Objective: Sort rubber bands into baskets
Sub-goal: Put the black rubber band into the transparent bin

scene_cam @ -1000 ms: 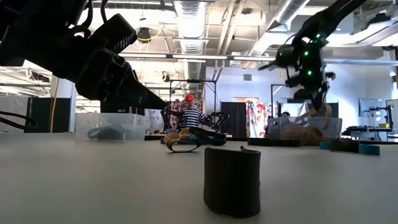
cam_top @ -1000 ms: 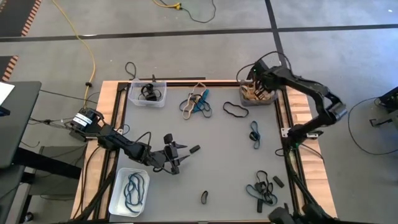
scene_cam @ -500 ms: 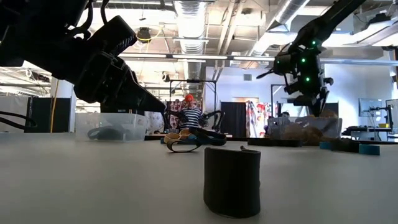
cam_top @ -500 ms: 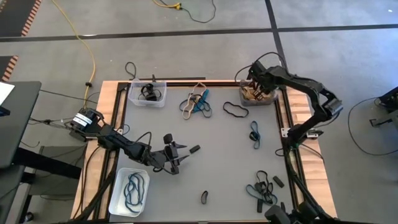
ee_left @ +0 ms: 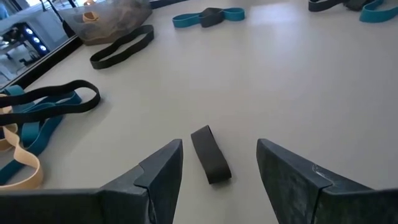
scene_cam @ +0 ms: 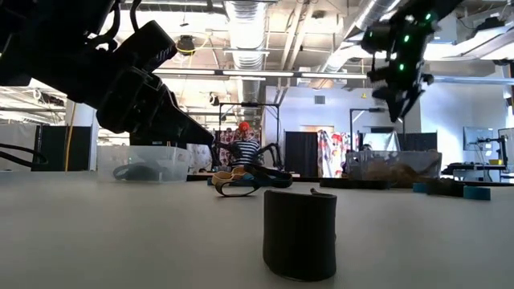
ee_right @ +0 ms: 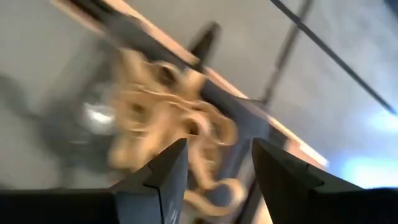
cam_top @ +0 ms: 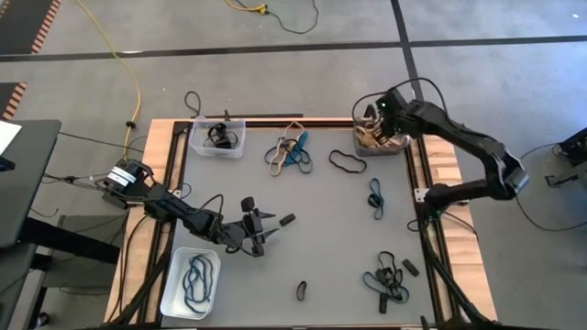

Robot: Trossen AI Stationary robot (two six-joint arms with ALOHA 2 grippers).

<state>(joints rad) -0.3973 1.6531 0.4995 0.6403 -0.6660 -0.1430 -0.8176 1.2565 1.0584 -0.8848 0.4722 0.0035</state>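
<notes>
Right hand (scene_cam: 399, 76) has risen above grey basket (cam_top: 382, 139).

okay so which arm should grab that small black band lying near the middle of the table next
Left. The left gripper is open with the small flat black rubber band lying on the table ahead of its fingers, while the right gripper hangs over the far basket of tan bands.

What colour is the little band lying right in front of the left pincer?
Black. The band shows best in the left wrist view.
</notes>
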